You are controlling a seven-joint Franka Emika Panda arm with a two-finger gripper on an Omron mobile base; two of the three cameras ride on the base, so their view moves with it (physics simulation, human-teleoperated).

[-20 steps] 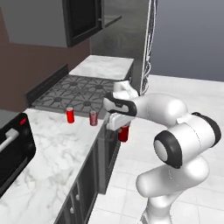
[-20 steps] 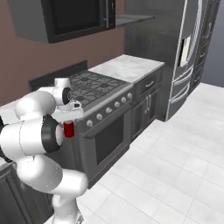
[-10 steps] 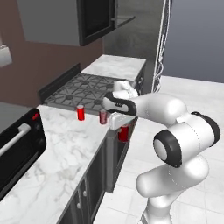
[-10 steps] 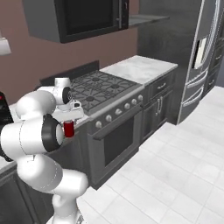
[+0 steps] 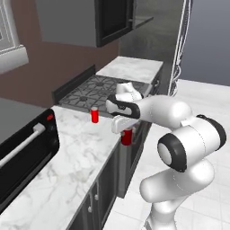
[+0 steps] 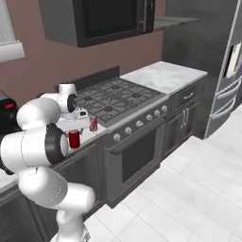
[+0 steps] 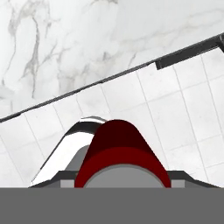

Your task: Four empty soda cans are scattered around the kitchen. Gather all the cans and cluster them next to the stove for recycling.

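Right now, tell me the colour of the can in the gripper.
Red: the held can shows best in the left base view, hanging in the gripper beyond the counter edge.

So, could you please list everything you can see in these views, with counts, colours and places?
Small cylindrical soda cans: three, two red and one pinkish red; two standing on the counter by the stove, one held just past the counter edge.
Gas stove with black grates: one, dark grey, between counters.
Marble counter: white, left of the stove.
Toaster oven: one, black, on the counter.
Overhead microwave: one, black.
Refrigerator: one, grey, far right.
Gripper: white, jaws around the can.
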